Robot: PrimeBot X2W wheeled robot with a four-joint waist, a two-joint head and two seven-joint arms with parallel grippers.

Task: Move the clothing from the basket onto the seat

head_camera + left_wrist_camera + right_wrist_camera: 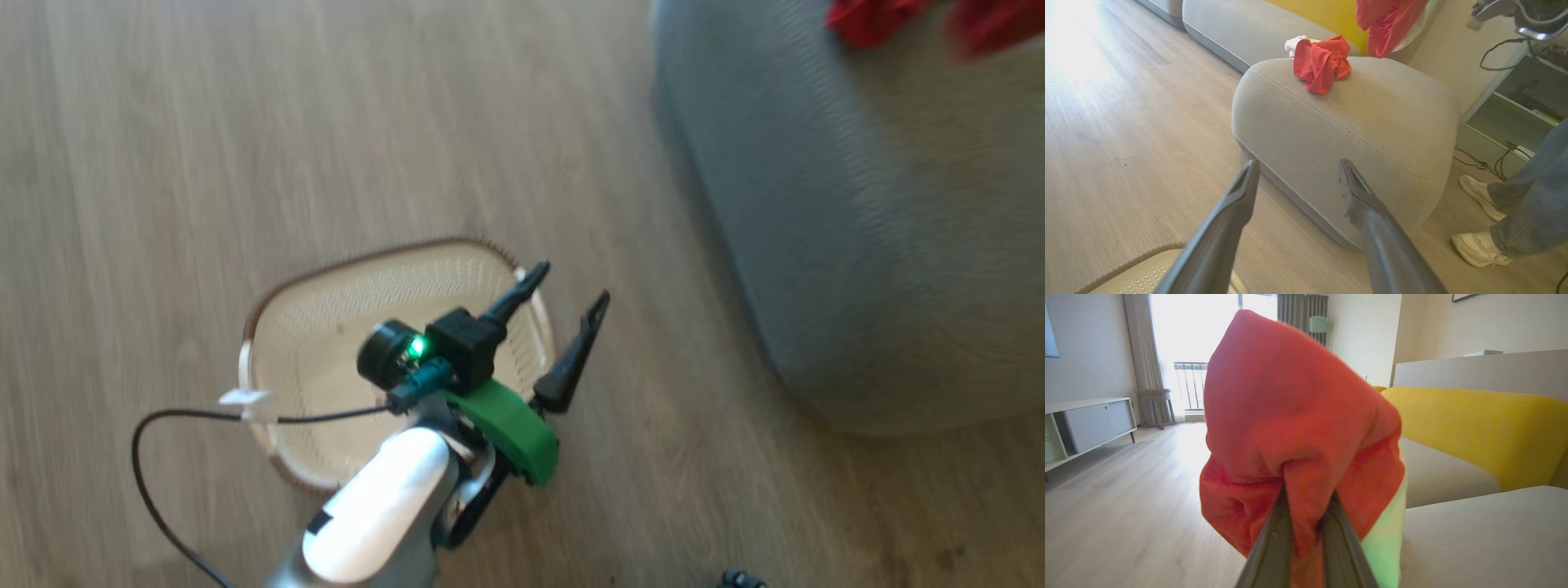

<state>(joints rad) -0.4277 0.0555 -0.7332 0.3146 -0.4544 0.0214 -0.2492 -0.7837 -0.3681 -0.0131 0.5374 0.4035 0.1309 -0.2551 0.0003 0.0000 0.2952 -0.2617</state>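
Observation:
The cream basket with its brown rim lies on the wooden floor, and I see no fabric in the part that shows. My left gripper hangs open over the basket's right edge, its fingers pointing at the grey seat. A crumpled red garment lies on the seat with a bit of white cloth behind it. My right gripper is shut on another red garment, which hangs above the seat. That hanging garment also shows in the left wrist view.
A person's legs in jeans and pale shoes stand right of the seat. A yellow backrest rises behind the grey cushions. A low cabinet stands by the far wall. Cables trail on the floor near a shelf.

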